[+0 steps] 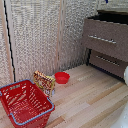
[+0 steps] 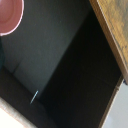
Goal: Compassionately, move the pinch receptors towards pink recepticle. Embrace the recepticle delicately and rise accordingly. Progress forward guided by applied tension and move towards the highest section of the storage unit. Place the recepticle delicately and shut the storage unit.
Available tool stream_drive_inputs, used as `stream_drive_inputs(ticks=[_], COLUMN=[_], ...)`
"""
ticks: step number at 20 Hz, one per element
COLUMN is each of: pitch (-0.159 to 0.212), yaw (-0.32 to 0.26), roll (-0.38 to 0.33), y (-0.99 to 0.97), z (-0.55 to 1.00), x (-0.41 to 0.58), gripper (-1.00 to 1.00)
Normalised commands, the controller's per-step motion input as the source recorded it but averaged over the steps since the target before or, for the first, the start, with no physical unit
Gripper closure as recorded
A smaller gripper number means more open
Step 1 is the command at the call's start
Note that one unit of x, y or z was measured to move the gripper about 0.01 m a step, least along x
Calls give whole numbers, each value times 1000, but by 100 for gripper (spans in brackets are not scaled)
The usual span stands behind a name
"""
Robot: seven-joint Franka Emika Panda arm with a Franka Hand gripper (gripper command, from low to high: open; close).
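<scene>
Dark drawer interior (image 2: 65,65) fills wrist view; pale pink mug (image 2: 9,15) at corner; gripper state unclear.

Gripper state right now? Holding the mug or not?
Gripper: fingers not in either view, so it cannot be told. Wrist view shows the pink mug at the frame's edge over the open top drawer.
</scene>
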Motion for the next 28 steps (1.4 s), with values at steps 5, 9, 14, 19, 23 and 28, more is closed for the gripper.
stream_drive_inputs(ticks=[5, 9, 14, 19, 23, 28], pitch=[184, 139, 89, 106, 144, 152], yaw=[151, 46, 15, 30, 67, 82], roll=[-308, -316, -353, -375, -375, -375], y=[176, 534, 553, 382, 194, 157], z=[-259, -459, -444, -253, -76, -59], x=[-12, 10, 25, 2, -56, -103], gripper=[-100, -100, -100, -100, -100, -100])
